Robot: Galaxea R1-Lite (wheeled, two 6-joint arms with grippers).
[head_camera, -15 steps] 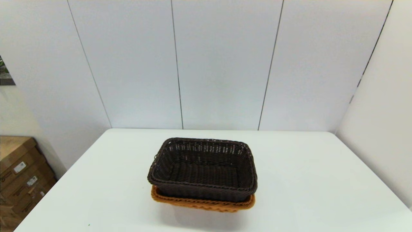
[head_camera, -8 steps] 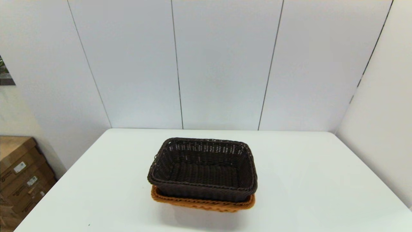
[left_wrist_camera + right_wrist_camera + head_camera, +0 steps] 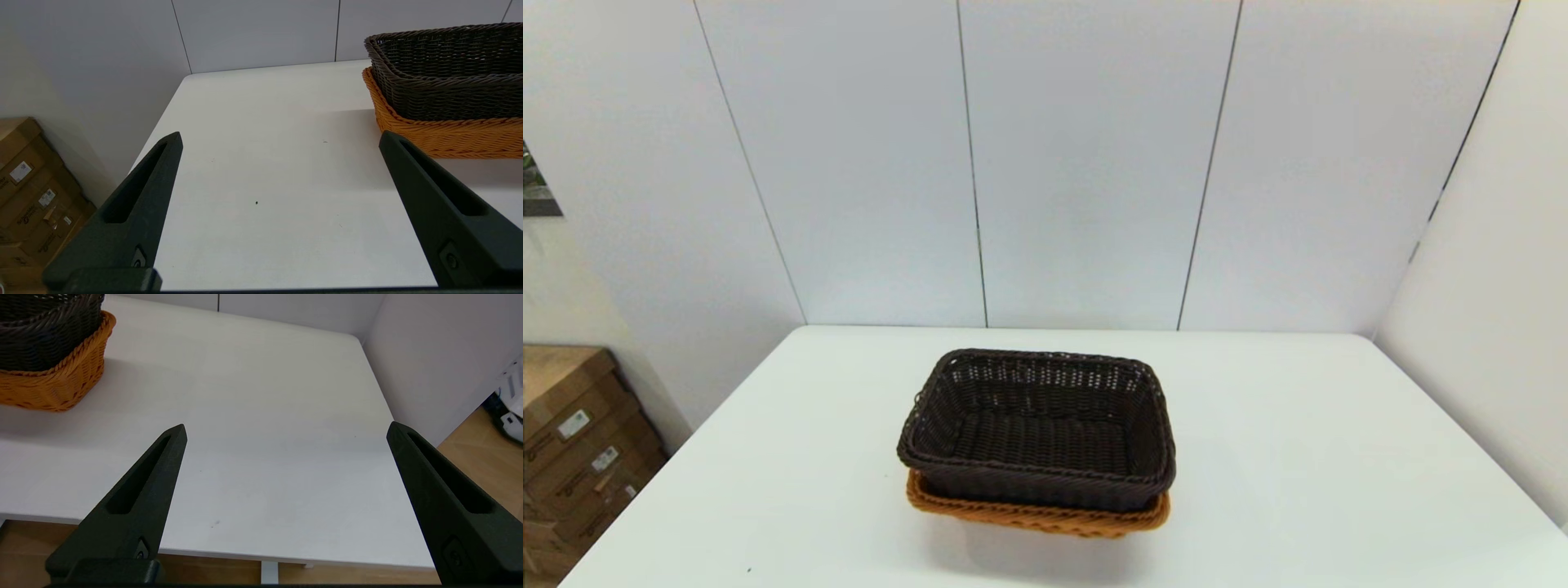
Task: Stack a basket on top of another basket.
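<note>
White table (image 3: 1339, 490), panelled grey walls (image 3: 1086, 163).

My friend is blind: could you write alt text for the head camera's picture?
A dark brown wicker basket sits nested in a shallower orange-tan basket at the middle of a white table, before pale wall panels. No robot arm shows in this view.

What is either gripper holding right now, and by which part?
Nothing. The left gripper and right gripper are both open over bare table, apart from the dark basket nested in the orange basket.
</note>
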